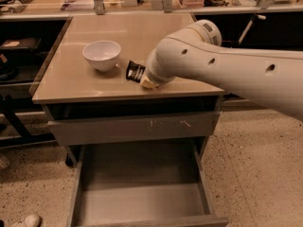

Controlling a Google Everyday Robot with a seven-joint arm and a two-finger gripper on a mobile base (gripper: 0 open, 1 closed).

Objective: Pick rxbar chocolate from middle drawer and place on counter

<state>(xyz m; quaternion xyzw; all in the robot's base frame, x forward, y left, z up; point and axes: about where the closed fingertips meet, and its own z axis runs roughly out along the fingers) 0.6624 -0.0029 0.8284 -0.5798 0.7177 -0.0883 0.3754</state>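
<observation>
The rxbar chocolate (135, 72), a small dark bar with a pale print patch, sits at the front of the beige counter (71, 86), right of the white bowl. My gripper (148, 83) is at the bar's right end, mostly hidden behind my white arm (222, 65), which reaches in from the right. Only a pale tip of it shows beside the bar. The middle drawer (142, 193) is pulled open below, and its grey floor holds nothing.
A white bowl (101, 55) stands on the counter left of the bar. A grey drawer front with scratch marks (137, 126) is under the counter edge. Dark side shelves (23, 51) stand left. A shoe (26, 220) is on the floor, bottom left.
</observation>
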